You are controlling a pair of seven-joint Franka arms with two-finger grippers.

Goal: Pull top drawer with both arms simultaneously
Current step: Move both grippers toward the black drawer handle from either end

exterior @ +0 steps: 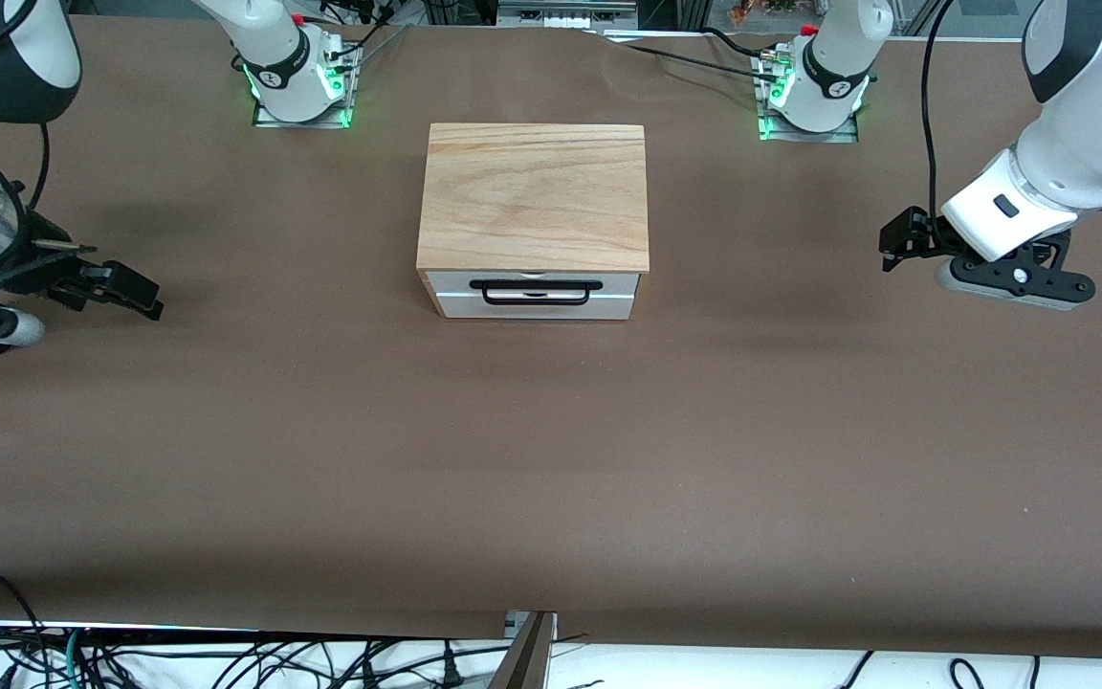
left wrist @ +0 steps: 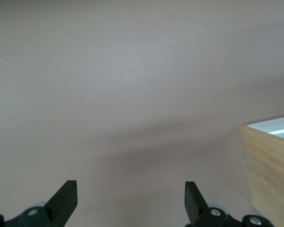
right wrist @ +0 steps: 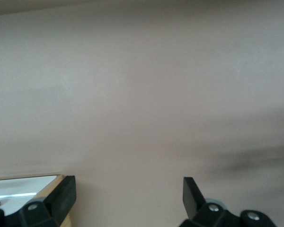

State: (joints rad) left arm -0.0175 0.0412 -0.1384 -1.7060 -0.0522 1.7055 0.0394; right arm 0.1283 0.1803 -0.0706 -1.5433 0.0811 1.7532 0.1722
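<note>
From the front camera, a light wooden box (exterior: 534,196) sits mid-table with the top drawer (exterior: 534,294) closed, its white panel and thin black wire handle (exterior: 541,291) facing the camera; the right gripper (exterior: 135,292) hangs over bare brown table (exterior: 551,459) toward the right arm's end and the left gripper (exterior: 898,241) over the left arm's end, both well apart from the drawer and carrying nothing. In the left wrist view, the left gripper's fingers (left wrist: 66,198) stand wide apart and empty, with a corner of the box (left wrist: 270,168) at the frame's edge. The right wrist view shows the same: fingers (right wrist: 65,195) spread, nothing held, the box just visible. The likely hazards: the thin handle leaves little room for two grippers, so they could collide, and uneven pulling could skew the drawer or drag the whole unanchored box along the table.
</note>
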